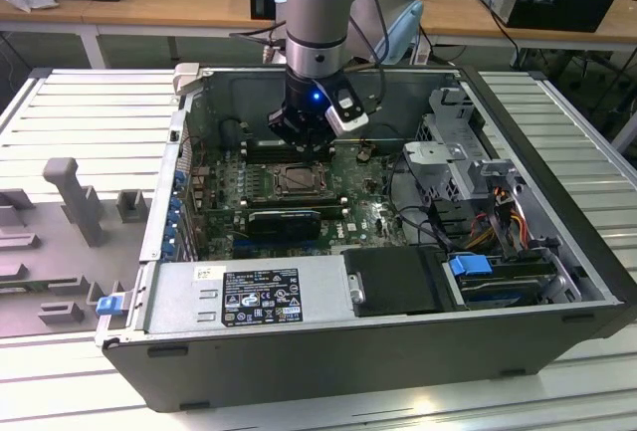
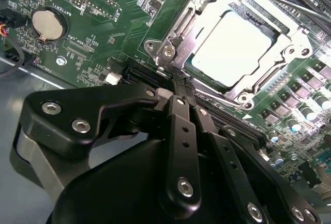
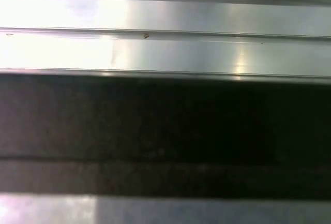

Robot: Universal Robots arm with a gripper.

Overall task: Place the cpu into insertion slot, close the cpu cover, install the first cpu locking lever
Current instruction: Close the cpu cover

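The gripper (image 2: 176, 87) hangs with its fingers pressed together, holding nothing, just beside the insertion slot (image 2: 235, 43) on the green motherboard (image 2: 119, 22). The cpu (image 2: 230, 43) lies seated in the slot under the lowered cpu cover (image 2: 194, 43).

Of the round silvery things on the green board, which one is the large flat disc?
The coin battery in its round holder, far from the cpu cover; the capacitors are small upright cans clustered together.
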